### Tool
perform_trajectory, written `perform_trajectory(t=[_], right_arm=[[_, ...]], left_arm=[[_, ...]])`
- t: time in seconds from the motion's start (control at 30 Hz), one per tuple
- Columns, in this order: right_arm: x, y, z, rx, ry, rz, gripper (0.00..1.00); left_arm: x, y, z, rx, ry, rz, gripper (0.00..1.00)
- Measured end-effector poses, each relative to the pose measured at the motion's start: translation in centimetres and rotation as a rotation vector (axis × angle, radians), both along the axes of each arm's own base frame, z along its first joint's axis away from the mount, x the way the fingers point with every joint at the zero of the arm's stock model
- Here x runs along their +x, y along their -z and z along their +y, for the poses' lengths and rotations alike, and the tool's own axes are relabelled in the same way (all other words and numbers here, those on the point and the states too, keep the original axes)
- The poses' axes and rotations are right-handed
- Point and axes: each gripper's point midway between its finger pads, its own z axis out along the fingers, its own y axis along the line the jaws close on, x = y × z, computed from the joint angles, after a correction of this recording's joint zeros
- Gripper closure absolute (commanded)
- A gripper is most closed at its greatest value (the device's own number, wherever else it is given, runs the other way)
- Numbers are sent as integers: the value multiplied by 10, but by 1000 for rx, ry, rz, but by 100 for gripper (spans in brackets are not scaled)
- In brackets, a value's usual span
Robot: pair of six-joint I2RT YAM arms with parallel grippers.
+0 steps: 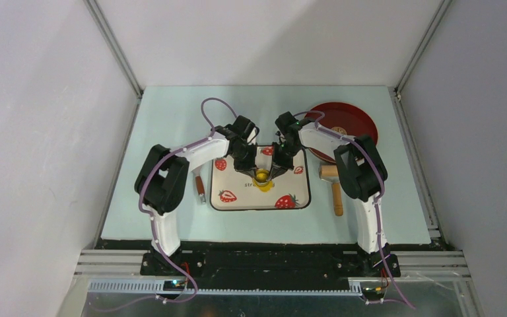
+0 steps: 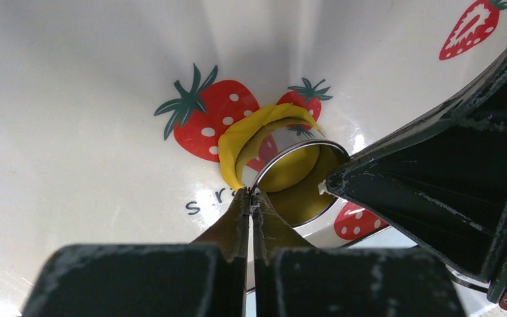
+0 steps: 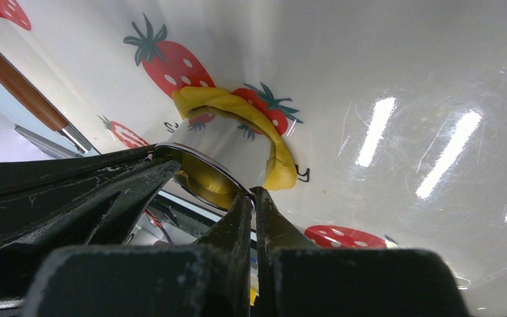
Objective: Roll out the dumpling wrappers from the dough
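**Thin pinch on the cutter, dough clinging to its wall**

The likeliest slip starts at the fingertips: each arm holds only a sliver of thin metal rim, so an uneven pull could twist the ring out of one pinch or tip it. A second risk is the soft dough sticking to the wall and lifting with it, stretching or tearing.

The left gripper (image 2: pixel 251 198) is closed tight, its tips meeting on the rim of the ring cutter (image 2: pixel 297 146). The right gripper (image 3: pixel 254 198) is closed the same way on the rim at another point, and nothing else is in either grasp.

Just outside the ring, the dough (image 2: pixel 237 142) curls up as a yellow band hugging part of the wall. Inside the ring lies a round yellow patch, probably the cut wrapper (image 2: pixel 290 173). All of it sits mid-way on the strawberry-print tray (image 2: pixel 72 99). Well apart, at the far right of the table, is a red plate (image 1: pixel 353 119).
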Motion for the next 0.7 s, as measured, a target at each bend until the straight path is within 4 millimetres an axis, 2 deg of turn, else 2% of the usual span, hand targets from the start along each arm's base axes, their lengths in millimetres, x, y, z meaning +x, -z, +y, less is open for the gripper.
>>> perform_trajectory(t=[0.7], right_arm=[[-1,1,0,-6,-5,10,100]], left_arm=[[0,7,0,5,-2,6,100]])
